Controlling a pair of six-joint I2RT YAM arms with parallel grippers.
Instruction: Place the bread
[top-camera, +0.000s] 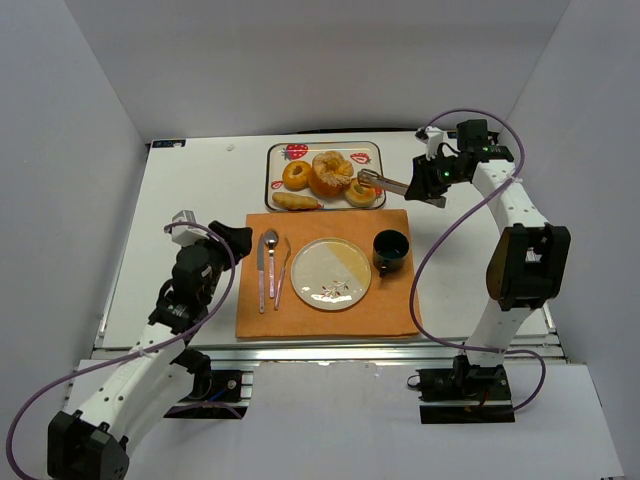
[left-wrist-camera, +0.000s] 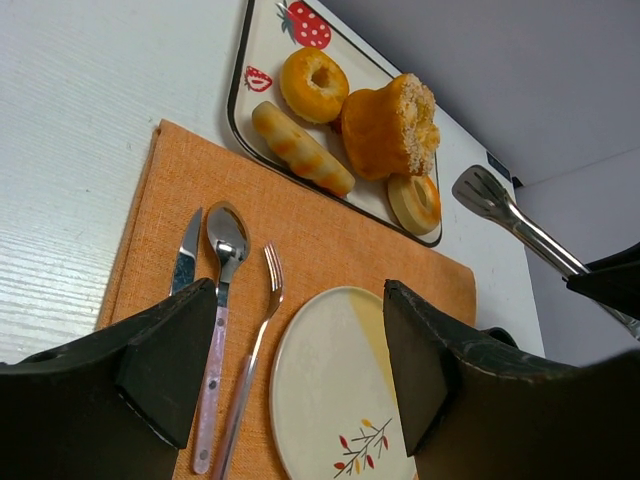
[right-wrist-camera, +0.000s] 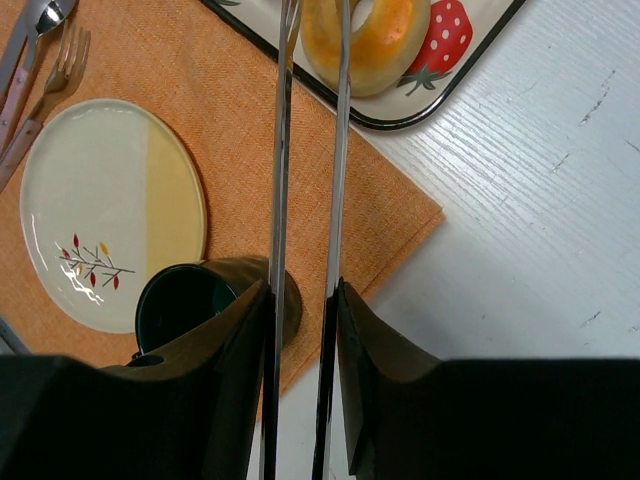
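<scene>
The right gripper (right-wrist-camera: 303, 295) is clasping the handles of a pair of metal tongs (top-camera: 385, 182), its jaws pressing on both arms, while the blades are standing a little apart. It is reaching them over the strawberry-print tray (top-camera: 271, 180) at the far side of the table (top-camera: 190, 200). All the bread is lying on that tray: a donut (top-camera: 296, 175), a big torn bun (top-camera: 330, 173), a long roll (top-camera: 293, 202) and a small ring bread (top-camera: 360, 194).

The tong tips are hanging just over the small ring bread (whether they are touching it I cannot tell), so the step in hand looks like the pick-up, with nothing gripped yet.

The next move is likely calling for the blades to straddle that ring bread, squeeze gently, then carry it to the plate (top-camera: 330, 272) on the orange placemat (top-camera: 250, 310), steering past the dark cup (top-camera: 390, 250).

The left gripper (left-wrist-camera: 298, 350) is hovering by the placemat's left edge, toward its far corner, jaws spread wide and holding nothing.
</scene>
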